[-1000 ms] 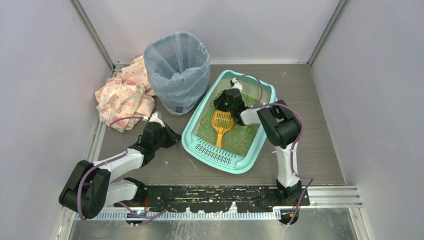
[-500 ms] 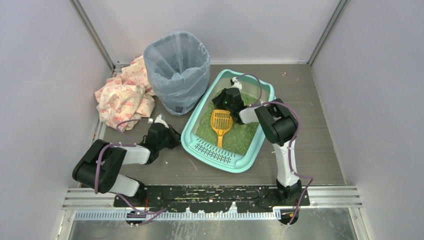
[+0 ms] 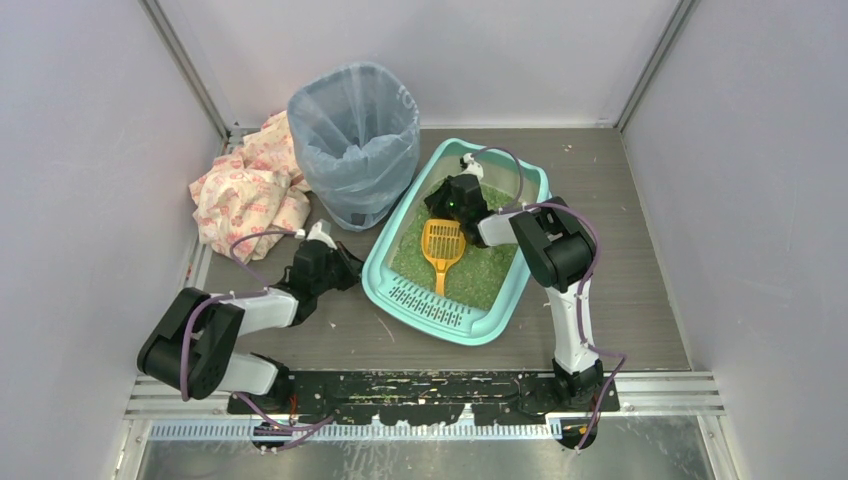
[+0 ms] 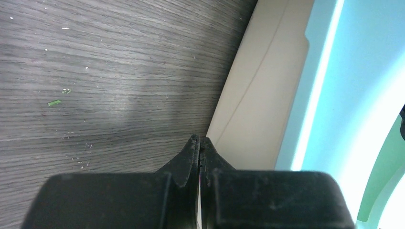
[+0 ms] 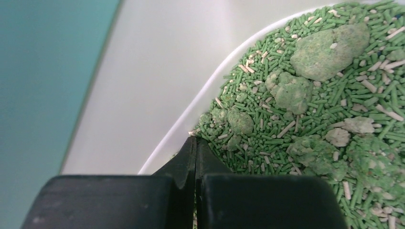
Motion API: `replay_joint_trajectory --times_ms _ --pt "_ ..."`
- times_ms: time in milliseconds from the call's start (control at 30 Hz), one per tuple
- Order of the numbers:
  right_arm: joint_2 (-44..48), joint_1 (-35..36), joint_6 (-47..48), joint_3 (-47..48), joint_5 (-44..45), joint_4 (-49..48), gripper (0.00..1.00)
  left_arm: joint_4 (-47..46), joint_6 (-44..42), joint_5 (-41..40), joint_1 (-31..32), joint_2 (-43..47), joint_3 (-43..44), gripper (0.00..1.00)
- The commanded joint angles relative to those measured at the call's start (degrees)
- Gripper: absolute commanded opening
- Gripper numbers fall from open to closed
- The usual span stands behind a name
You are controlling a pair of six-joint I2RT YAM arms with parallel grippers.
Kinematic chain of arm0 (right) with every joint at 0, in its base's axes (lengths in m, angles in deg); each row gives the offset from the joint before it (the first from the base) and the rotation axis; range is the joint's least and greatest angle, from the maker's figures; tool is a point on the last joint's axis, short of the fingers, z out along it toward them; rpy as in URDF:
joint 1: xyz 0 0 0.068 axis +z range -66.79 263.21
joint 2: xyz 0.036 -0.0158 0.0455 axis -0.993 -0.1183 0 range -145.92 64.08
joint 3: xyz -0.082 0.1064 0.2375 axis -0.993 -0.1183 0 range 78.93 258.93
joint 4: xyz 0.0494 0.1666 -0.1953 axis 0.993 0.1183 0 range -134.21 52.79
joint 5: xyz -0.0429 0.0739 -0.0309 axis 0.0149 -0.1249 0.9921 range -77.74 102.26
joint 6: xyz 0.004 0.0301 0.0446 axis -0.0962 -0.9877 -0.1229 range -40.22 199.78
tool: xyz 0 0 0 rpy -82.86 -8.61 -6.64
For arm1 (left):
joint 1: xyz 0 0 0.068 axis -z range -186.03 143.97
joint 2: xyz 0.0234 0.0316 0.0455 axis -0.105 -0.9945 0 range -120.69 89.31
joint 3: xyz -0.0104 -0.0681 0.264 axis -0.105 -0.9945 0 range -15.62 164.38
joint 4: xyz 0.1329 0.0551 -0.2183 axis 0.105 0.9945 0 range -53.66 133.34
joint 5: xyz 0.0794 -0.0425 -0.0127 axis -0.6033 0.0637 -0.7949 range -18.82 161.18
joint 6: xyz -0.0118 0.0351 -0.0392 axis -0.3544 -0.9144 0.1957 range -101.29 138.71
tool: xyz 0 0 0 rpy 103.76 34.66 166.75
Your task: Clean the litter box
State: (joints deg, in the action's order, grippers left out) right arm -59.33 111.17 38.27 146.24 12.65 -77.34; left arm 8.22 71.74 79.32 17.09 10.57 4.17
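Note:
The teal litter box (image 3: 435, 306) lies at an angle mid-table, green litter inside and its slotted grate step at the near end. An orange scoop (image 3: 443, 245) rests flat on the litter, held by nothing. My left gripper (image 3: 350, 272) is shut and empty, low on the table against the box's left outer wall. In the left wrist view its tips (image 4: 200, 140) meet the pale foot of that litter box wall (image 4: 253, 95). My right gripper (image 3: 440, 208) is shut and empty, down in the box's far end. Its tips (image 5: 196, 139) sit where litter meets the white inner wall, near green clumps (image 5: 329, 45).
A blue-grey bag-lined bin (image 3: 355, 140) stands just beyond the box's far left corner. A crumpled patterned cloth (image 3: 250, 190) lies left of the bin. Grey walls close in the table on three sides. Stray pellets (image 4: 54, 102) dot the wood surface.
The left arm's elbow has swung up and inward, with its gripper staying against the box's left wall. The right arm and the scoop have hardly moved.

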Motion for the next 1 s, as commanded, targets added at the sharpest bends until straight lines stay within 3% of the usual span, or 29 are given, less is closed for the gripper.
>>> replay_joint_trajectory --times_ms 0,400,967 --pt "1.2 1.2 0.1 3.4 2.1 -4.1 0.01 -3.8 0.8 2.3 0.3 -0.3 0.8 0.00" --pt "1.7 1.1 -3.7 0.0 9.8 -11.5 0.01 -2.7 2.4 4.8 1.0 1.0 -0.5 0.00" --pt "-3.9 0.9 -3.1 10.5 9.2 -7.9 0.01 -5.6 2.5 8.2 3.0 -1.4 -0.5 0.00"
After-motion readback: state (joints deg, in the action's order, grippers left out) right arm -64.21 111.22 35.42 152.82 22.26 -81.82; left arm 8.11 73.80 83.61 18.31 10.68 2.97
